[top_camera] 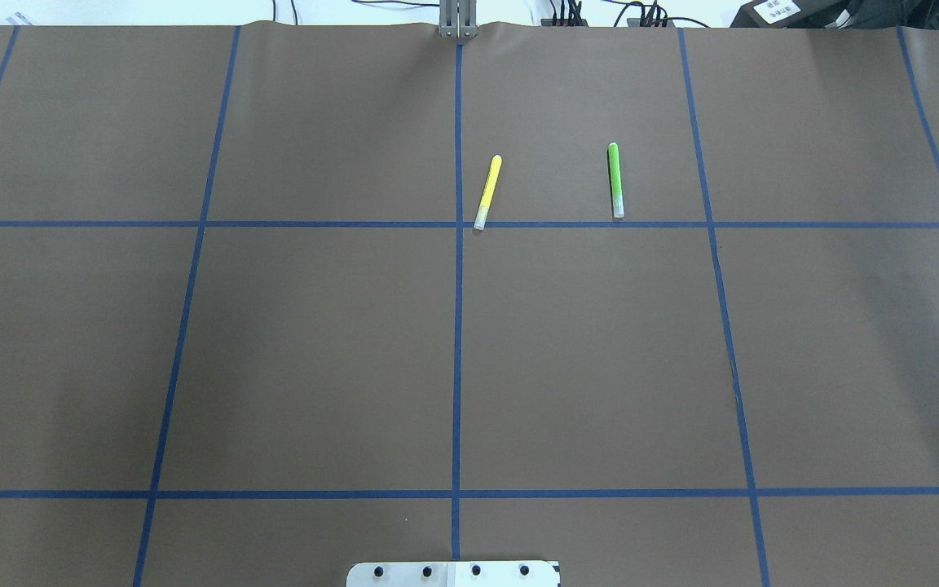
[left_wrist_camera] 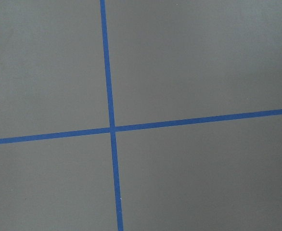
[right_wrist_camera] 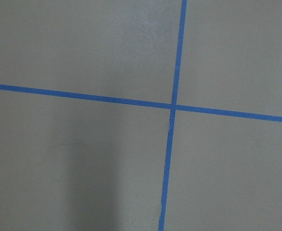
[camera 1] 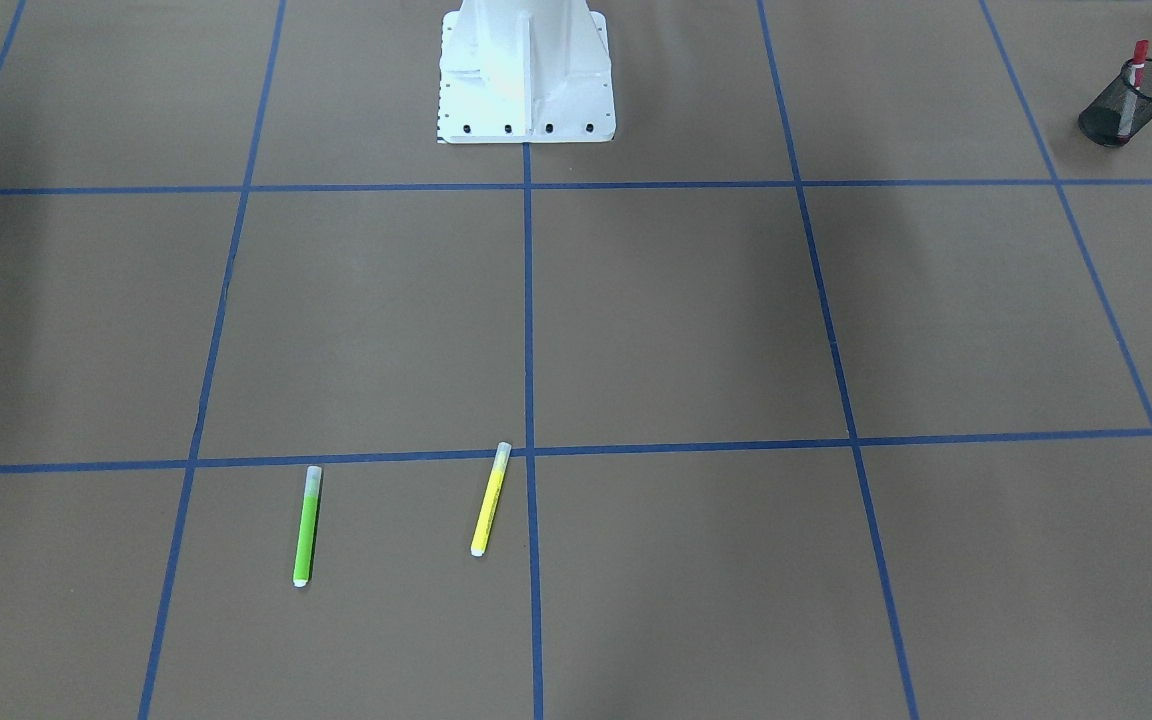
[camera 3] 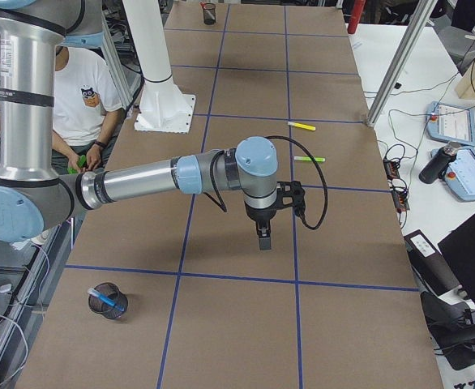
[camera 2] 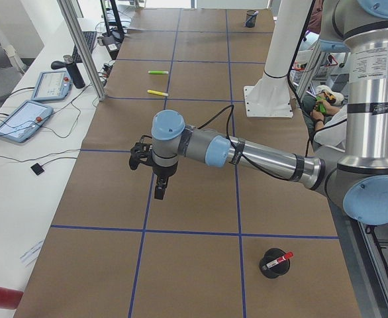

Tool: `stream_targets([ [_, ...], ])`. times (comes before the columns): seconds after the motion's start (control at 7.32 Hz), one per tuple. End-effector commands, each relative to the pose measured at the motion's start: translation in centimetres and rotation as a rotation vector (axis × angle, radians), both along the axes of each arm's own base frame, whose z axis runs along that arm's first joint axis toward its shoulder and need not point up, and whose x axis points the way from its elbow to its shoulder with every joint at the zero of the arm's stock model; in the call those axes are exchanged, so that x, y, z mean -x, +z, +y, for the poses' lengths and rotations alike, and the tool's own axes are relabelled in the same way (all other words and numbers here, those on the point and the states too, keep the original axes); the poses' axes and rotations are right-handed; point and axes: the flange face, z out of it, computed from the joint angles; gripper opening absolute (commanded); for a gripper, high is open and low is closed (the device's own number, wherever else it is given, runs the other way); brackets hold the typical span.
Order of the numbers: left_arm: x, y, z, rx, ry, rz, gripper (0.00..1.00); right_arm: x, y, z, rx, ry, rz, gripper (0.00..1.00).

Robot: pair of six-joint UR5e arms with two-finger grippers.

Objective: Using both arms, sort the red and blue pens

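Note:
The red pen point(camera 1: 1138, 60) stands in a black mesh cup point(camera 1: 1108, 120) at the table's corner on my left side; in the exterior left view the red pen point(camera 2: 279, 259) leans in that cup point(camera 2: 271, 269). The blue pen point(camera 3: 103, 299) lies in another mesh cup point(camera 3: 114, 309) on my right side. My left gripper point(camera 2: 160, 192) hangs over bare paper and points down. So does my right gripper point(camera 3: 263, 239). Only the side views show them, so I cannot tell whether either is open or shut. Both wrist views show only paper and blue tape.
A yellow highlighter point(top_camera: 488, 192) and a green highlighter point(top_camera: 614, 180) lie flat in the far middle of the table. The white robot base point(camera 1: 526, 75) stands at the near edge. A seated person point(camera 3: 79, 97) is beside the table. Tablets point(camera 2: 22, 118) and cables lie past the far edge.

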Motion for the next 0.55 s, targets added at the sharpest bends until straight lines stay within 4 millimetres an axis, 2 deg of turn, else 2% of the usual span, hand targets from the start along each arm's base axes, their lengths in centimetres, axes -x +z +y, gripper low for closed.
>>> stream_targets([
  [0.0, -0.12, -0.18, -0.10, -0.003, 0.003, 0.004, 1.00, 0.07, 0.40, 0.09, 0.009, -0.001, -0.001, 1.00],
  [0.41, -0.19, -0.50, -0.14, -0.009, 0.004, 0.005, 1.00, 0.36, 0.93, 0.33, 0.019, -0.008, -0.004, 1.00],
])
